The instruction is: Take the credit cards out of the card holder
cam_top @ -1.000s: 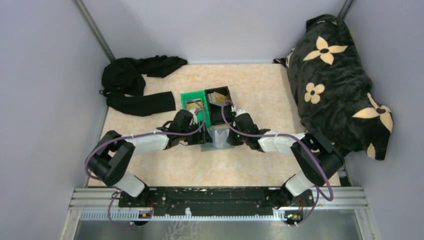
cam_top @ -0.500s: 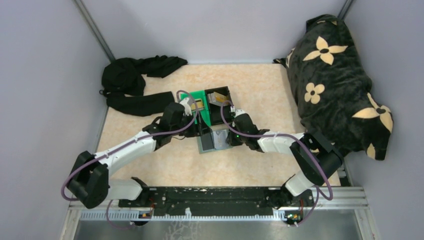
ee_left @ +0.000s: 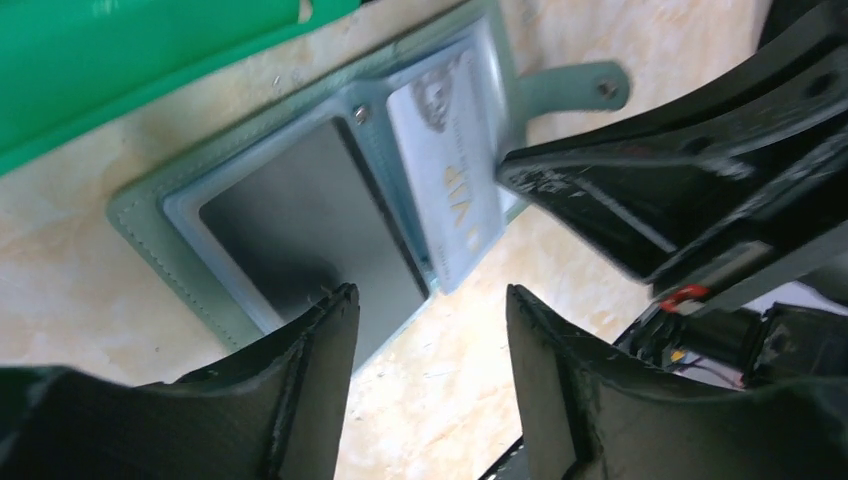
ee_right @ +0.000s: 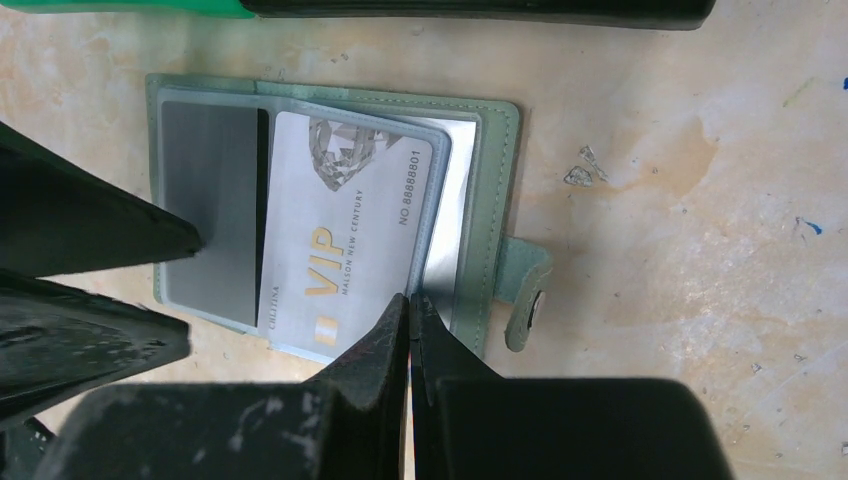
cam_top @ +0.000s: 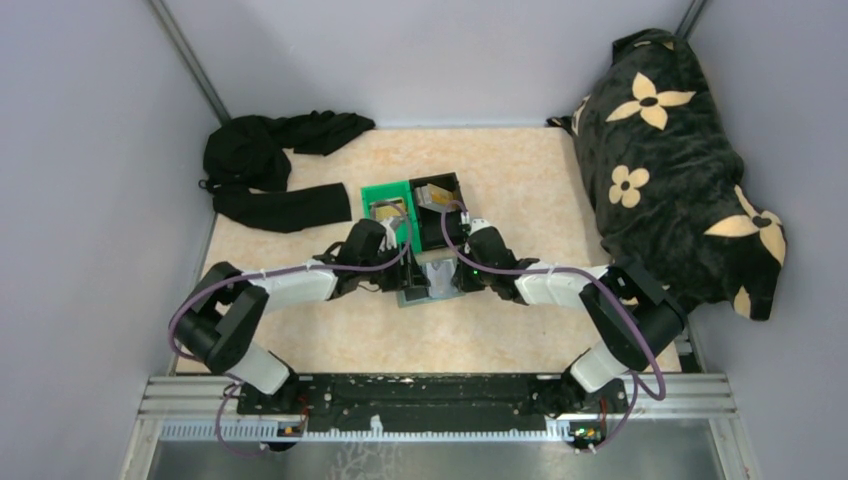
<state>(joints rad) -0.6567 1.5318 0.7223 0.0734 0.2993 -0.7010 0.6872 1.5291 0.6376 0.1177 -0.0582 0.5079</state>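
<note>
The card holder (cam_top: 428,283) lies open and flat on the table in front of the two bins. In the right wrist view a pale grey credit card (ee_right: 340,230) marked VIP sits askew on the card holder (ee_right: 495,200), its lower end poking past the near edge. My right gripper (ee_right: 408,297) is shut, its tips pressed down at the card's lower right corner. My left gripper (ee_left: 430,292) is open and hovers over the holder's near edge, one finger above the dark left panel (ee_left: 300,220), nothing between the fingers. A tan credit card (cam_top: 390,210) lies in the green bin.
The green bin (cam_top: 385,192) and the black bin (cam_top: 440,215) stand side by side just behind the holder. Black clothes (cam_top: 270,165) lie at the back left. A black flowered blanket (cam_top: 670,150) fills the right side.
Half a second ago my left gripper was a little nearer the green bin; it has shifted slightly over the card holder. My right gripper has stayed pressed on the holder.
</note>
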